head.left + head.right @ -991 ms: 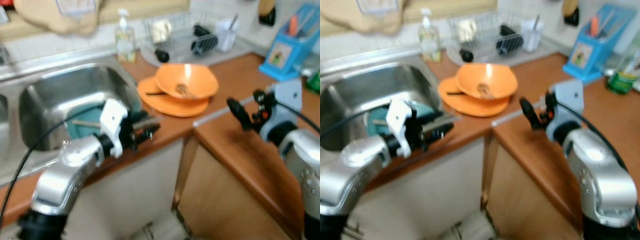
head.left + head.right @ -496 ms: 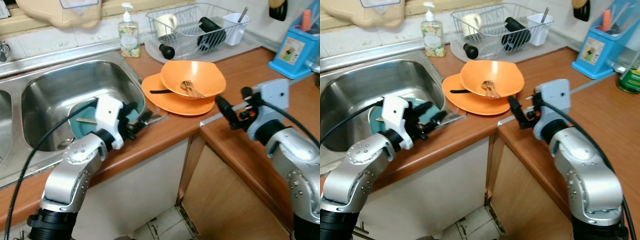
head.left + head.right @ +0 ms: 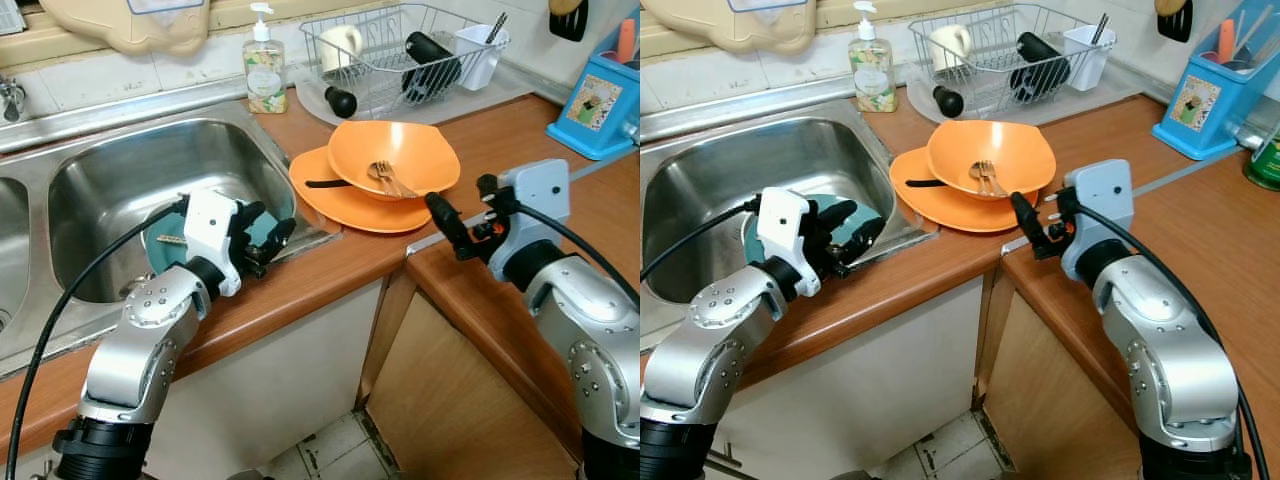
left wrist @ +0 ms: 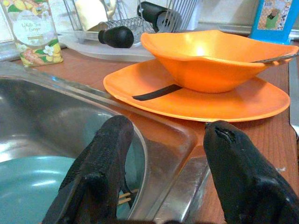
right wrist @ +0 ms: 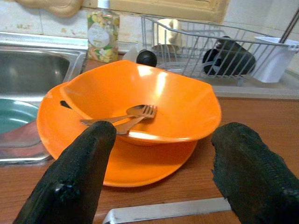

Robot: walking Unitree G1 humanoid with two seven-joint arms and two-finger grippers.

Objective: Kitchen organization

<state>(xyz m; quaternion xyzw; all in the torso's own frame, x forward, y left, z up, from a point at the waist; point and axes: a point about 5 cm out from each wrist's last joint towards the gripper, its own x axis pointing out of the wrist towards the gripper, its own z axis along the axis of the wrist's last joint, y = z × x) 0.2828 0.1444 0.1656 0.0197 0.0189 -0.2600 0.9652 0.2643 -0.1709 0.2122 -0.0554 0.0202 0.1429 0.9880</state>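
Left end effector [image 3: 262, 238] sits over the near right corner of the stainless sink [image 3: 120, 190], fingers spread wide, holding nothing. Teal plate [image 4: 28, 196] lies in the sink basin right below and behind it, something thin resting across the plate, can't tell what. Right end effector [image 3: 440, 220] hovers low over the wooden table [image 3: 480, 150], fingers also wide apart, empty. Just ahead of it: orange bowl [image 5: 140, 100] stacked on an orange plate [image 5: 140, 168], fork [image 5: 135, 114] and a second utensil lying inside the bowl. A black-handled utensil [image 4: 156, 92] lies on the plate rim, tucked under the bowl on the side facing the left end effector. Metal strip [image 5: 168, 210] in the table runs directly under the right end effector. Beyond the bowl from both end effectors: wire dish rack [image 3: 400, 55] with a cup, a dark bottle and a white utensil holder. Soap dispenser [image 3: 264, 65] stands at the sink's back edge, well ahead of the left end effector. Blue container [image 3: 605, 95] is off to the right end effector's outer side, near the wall.
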